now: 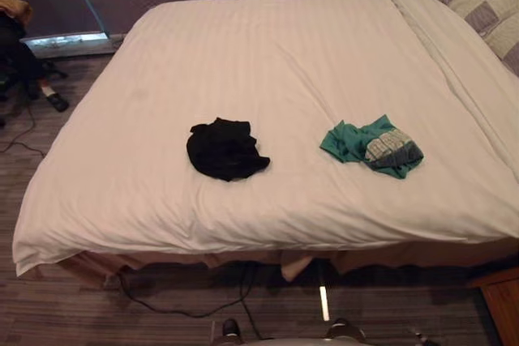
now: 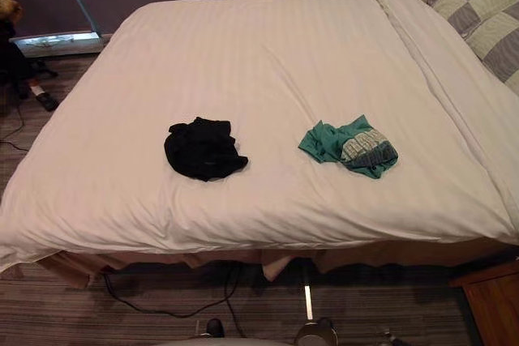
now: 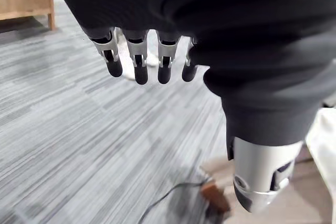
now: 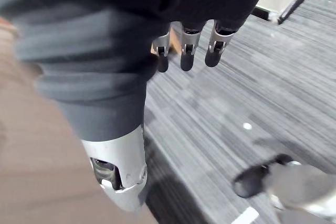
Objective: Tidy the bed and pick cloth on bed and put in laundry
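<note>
black cloth (image 1: pixel 225 149) & green cloth (image 1: pixel 373 147) apart on bed (image 1: pixel 284 46), L hand (image 3: pixel 138 56) & R hand (image 4: pixel 188 51) fingers slack, empty

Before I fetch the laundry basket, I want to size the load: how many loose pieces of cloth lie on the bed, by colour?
Black cloth: 1
Green cloth, with a grey striped part: 1
Total on the bed: 2
</note>
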